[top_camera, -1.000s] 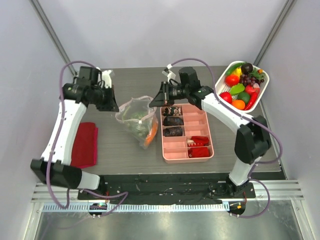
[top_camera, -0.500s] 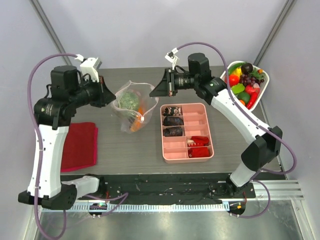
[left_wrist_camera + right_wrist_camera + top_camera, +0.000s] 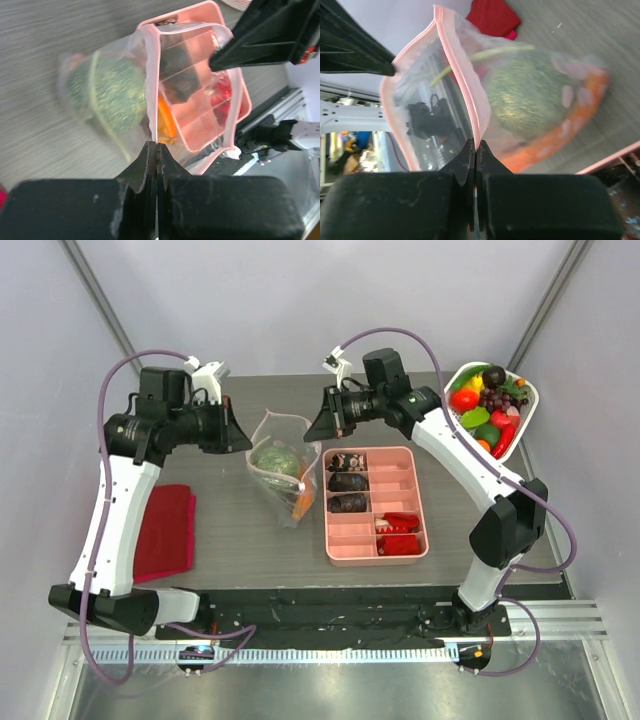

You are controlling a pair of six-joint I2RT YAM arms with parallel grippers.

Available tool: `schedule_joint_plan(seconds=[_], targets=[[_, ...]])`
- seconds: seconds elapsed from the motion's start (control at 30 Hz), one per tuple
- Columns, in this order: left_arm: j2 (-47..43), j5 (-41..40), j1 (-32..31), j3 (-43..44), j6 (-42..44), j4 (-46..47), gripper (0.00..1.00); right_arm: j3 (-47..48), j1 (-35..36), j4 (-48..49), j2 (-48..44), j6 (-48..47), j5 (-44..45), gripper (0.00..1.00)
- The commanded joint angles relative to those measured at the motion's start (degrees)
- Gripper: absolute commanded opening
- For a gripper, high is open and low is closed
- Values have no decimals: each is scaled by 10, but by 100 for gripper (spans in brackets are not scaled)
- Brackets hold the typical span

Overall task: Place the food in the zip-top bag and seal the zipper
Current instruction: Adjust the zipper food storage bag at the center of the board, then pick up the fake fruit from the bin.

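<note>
Left gripper [image 3: 156, 150] and right gripper [image 3: 474, 146] pinching opposite rim ends of zip-top bag [image 3: 283, 472], jaws clamped tight; bag hanging between them, left of pink compartment tray [image 3: 395, 540], holding green leafy head [image 3: 277, 458] and orange wedge [image 3: 303, 502]

The grey table [image 3: 235, 540] carries a red cloth [image 3: 165, 530], a pink tray [image 3: 392, 481] and a white basket [image 3: 531, 403].

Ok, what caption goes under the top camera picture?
Left arm and right arm pinch the zip-top bag by its rim, green and orange food inside, beside the pink tray.
</note>
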Motion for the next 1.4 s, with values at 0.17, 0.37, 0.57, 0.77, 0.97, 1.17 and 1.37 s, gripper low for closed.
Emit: schedule_joint_plan(seconds=[0.17, 0.37, 0.57, 0.77, 0.97, 1.17, 1.37], targets=[[31, 56, -2, -23, -52, 55, 0, 46, -46, -33, 7, -73, 88, 9], [62, 7, 3, -12, -58, 69, 0, 42, -49, -37, 4, -83, 84, 27], [76, -1, 7, -44, -68, 85, 0, 41, -94, -40, -11, -75, 77, 55], [104, 44, 37, -48, -80, 84, 0, 44, -219, -36, -23, -56, 62, 78], [114, 80, 37, -41, -103, 100, 0, 71, -377, -77, -13, -152, 121, 97], [118, 87, 37, -40, -106, 101, 0, 118, -438, -163, 63, -286, 271, 90], [119, 89, 37, -42, -110, 106, 0, 124, -436, -194, 129, -337, 308, 86]])
